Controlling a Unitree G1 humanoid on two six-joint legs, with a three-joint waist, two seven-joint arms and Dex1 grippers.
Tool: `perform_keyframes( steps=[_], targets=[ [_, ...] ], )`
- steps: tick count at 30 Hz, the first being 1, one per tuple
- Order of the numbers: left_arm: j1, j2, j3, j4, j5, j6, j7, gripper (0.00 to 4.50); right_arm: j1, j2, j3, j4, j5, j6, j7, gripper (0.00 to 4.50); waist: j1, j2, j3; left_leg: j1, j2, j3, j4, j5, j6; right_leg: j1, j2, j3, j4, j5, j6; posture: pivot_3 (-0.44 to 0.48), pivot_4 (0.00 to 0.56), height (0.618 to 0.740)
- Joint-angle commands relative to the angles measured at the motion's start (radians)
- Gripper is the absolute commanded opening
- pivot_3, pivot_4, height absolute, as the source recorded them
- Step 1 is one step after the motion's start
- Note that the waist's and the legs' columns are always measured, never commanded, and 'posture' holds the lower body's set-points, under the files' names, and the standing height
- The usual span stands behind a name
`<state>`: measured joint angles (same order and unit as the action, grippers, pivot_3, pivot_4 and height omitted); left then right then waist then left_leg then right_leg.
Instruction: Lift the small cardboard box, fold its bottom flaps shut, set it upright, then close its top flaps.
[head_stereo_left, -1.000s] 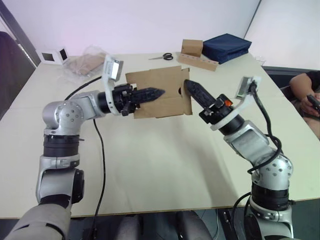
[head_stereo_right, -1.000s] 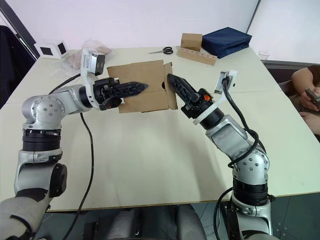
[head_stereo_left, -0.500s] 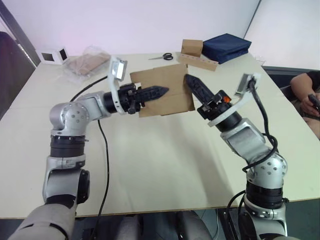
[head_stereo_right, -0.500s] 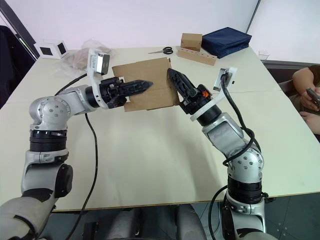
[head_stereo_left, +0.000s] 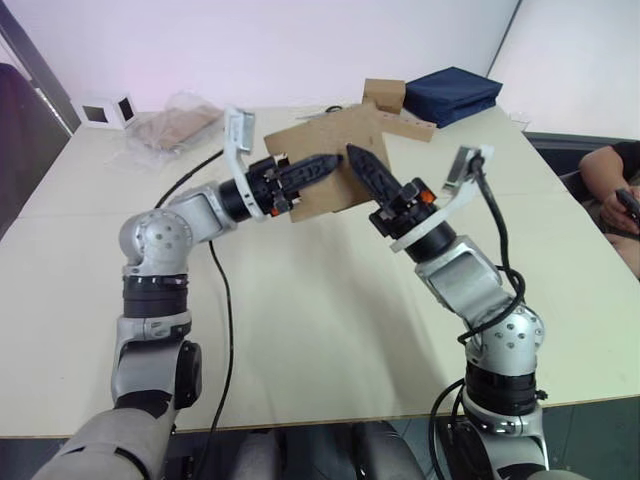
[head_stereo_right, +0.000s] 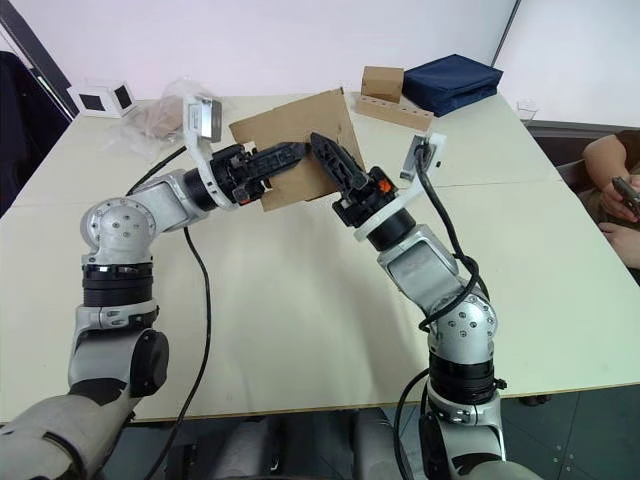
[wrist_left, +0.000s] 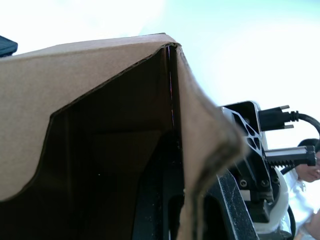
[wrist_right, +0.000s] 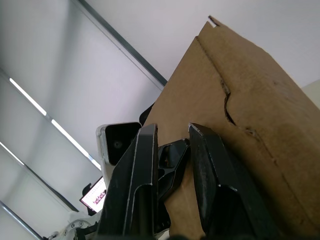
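The right gripper (head_stereo_right: 322, 148), two long black fingers on a grey arm, reaches up and away over the pale table (head_stereo_right: 300, 300); its fingers stand a narrow gap apart, and whether they pinch anything cannot be told. Their tips lie against the near face of the small cardboard box (head_stereo_right: 300, 125), a plain brown corrugated box held tilted in the air above the middle of the table. From the robot's left, the left gripper (head_stereo_left: 325, 163) meets the same face, its black fingers drawn close together; the left wrist view shows the box's dark inside with a wall edge just before the camera, clamped between the fingers. Beyond the box lie a crumpled clear plastic bag (head_stereo_left: 175, 120), a brown box with holed strip (head_stereo_right: 392, 92) and a dark blue fabric case (head_stereo_right: 452, 80).
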<state>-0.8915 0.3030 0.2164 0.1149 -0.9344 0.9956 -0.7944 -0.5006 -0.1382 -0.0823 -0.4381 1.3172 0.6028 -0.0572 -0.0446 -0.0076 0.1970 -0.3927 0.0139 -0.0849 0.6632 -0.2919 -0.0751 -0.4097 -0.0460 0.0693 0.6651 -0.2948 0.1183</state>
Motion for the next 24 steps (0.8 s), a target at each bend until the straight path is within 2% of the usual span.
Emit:
perform_keyframes(
  steps=[1,9,14,17,24],
  targets=[
    [0.007,0.018,0.018,-0.057,-0.039,0.003,-0.01,0.0,-0.017,-0.023,-0.03,-0.06,0.04,0.0,-0.002,0.97,0.0,0.0,0.0,0.0,0.0,0.0,0.0,0.0,0.0,0.0,0.0,0.0,0.0,0.0,0.0,0.0,0.15,0.74],
    [0.019,0.073,0.017,-0.06,-0.065,0.028,-0.042,0.0,-0.073,-0.202,-0.126,-0.111,0.167,0.027,-0.009,0.97,0.0,0.0,0.0,0.0,0.0,0.0,0.0,0.0,0.0,0.0,0.0,0.0,0.0,0.0,0.0,0.0,0.15,0.74],
    [0.014,0.107,0.02,-0.068,-0.108,0.064,-0.082,0.0,-0.02,-0.37,-0.168,-0.033,0.073,0.066,0.085,0.97,0.002,0.0,0.0,0.0,0.0,0.0,0.0,0.0,0.0,0.001,0.0,0.0,-0.001,0.0,0.0,0.0,0.15,0.74],
    [0.015,0.111,0.019,-0.072,-0.126,0.073,-0.088,0.0,-0.005,-0.376,-0.147,0.001,0.01,0.059,0.12,0.97,-0.001,0.0,0.0,0.0,0.0,0.0,0.0,0.0,0.0,0.001,0.0,0.0,0.0,0.0,0.0,0.0,0.15,0.74],
    [0.02,0.111,0.013,-0.086,-0.144,0.079,-0.084,0.0,-0.036,-0.295,-0.096,0.013,-0.072,0.057,0.092,0.97,0.0,0.0,0.0,0.0,0.0,0.0,0.0,0.0,0.0,0.0,0.0,0.0,0.0,0.0,0.0,0.0,0.15,0.74]
  ],
)
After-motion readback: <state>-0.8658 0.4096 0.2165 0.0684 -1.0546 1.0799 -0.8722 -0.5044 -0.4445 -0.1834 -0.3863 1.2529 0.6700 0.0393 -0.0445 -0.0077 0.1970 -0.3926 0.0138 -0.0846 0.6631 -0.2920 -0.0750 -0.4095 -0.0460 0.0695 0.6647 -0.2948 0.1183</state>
